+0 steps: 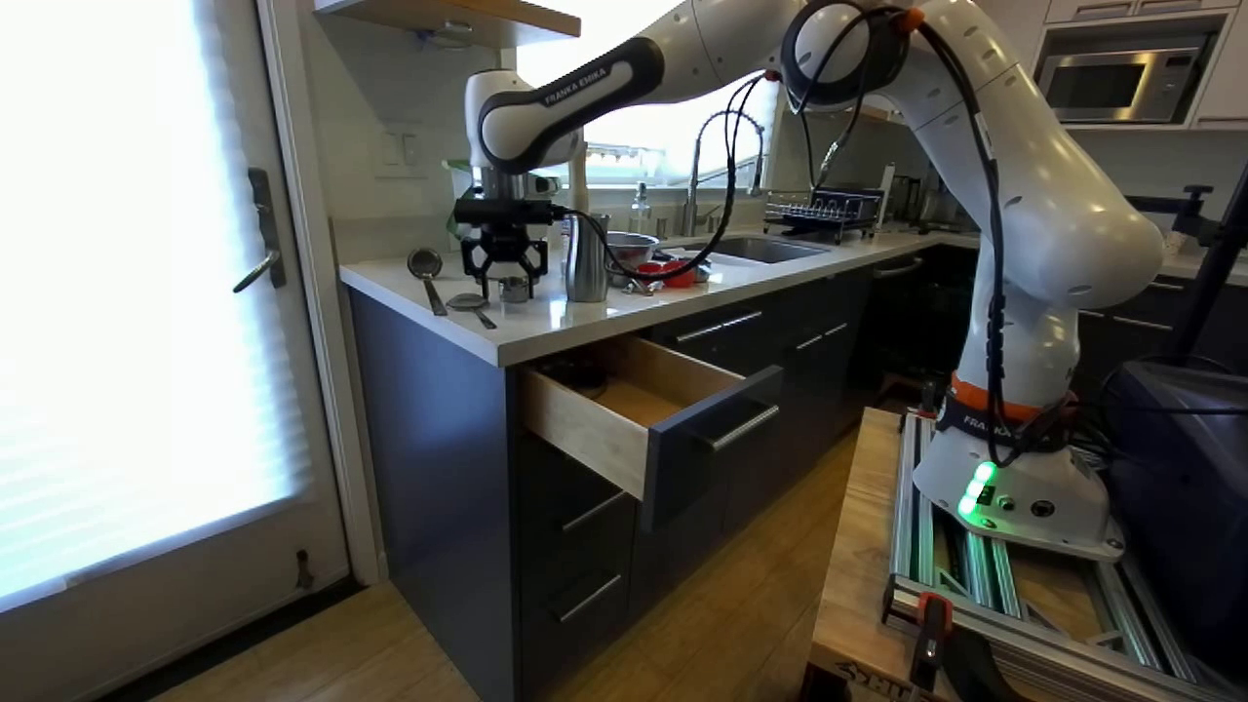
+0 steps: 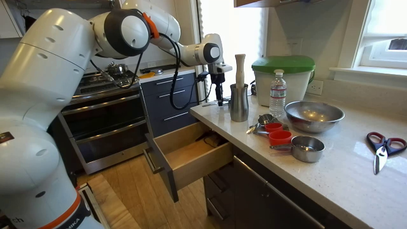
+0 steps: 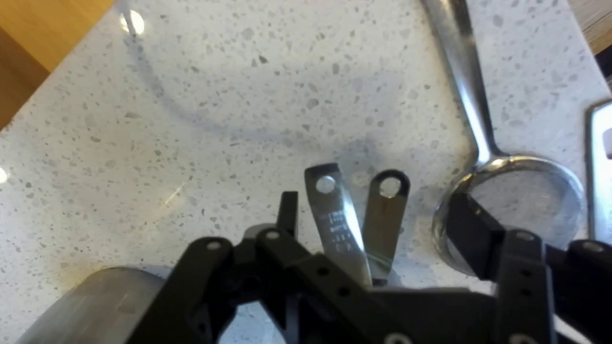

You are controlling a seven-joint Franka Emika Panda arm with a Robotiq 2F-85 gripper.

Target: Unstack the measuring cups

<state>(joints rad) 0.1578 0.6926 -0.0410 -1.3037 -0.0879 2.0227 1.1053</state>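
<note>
The measuring cups (image 1: 513, 290) are small, low and grey-silvery, and sit on the counter near its end. In the wrist view two flat steel handles of theirs (image 3: 337, 224) show side by side and spread apart; the bowls are hidden behind my gripper. My gripper (image 1: 507, 283) points straight down over the cups. In the wrist view its fingers (image 3: 380, 222) are wide apart, one on each side of the handles. I see no finger pressed on a cup. In an exterior view the gripper (image 2: 220, 102) is side-on and mostly hides the cups.
A steel cylinder (image 2: 239, 105) with a wooden stick stands close beside the gripper. A round strainer (image 3: 516, 160) lies by one finger; another (image 1: 425, 261) lies nearer the corner. Red cups (image 2: 279, 137), a steel cup (image 2: 307, 149) and a bowl (image 2: 313, 119) are further along. A drawer (image 1: 717, 448) is open below.
</note>
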